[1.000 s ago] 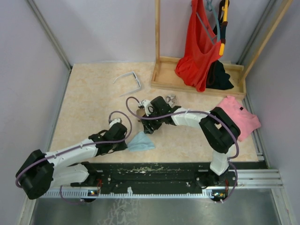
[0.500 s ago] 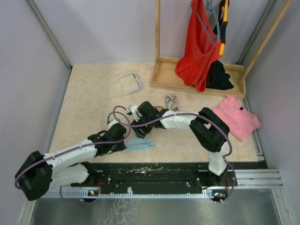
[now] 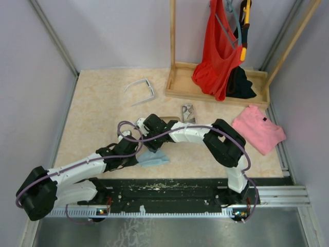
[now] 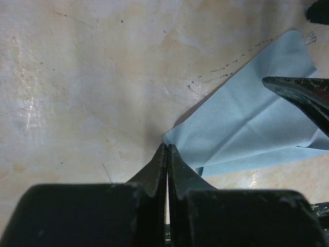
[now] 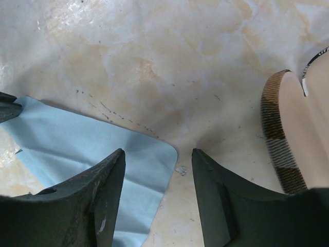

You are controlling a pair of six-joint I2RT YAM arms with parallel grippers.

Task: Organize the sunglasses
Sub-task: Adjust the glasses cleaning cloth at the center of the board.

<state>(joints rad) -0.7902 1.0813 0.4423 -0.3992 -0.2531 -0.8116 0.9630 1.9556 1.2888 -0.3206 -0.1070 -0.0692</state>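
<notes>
The left gripper has its fingers pressed together, their tips at the near corner of the light blue cloth. Whether they pinch it I cannot tell. The right gripper hangs with jaws apart over the cloth's opposite corner, the brown-striped case just beside it.

Over the last second the right arm swung left and nearer, from the case to the cloth. That uncovered more of the dark wire sunglasses near the wooden rack base. The white sunglasses lie unmoved, well apart at the far left of the table. Open tabletop lies between them and the left edge.
</notes>
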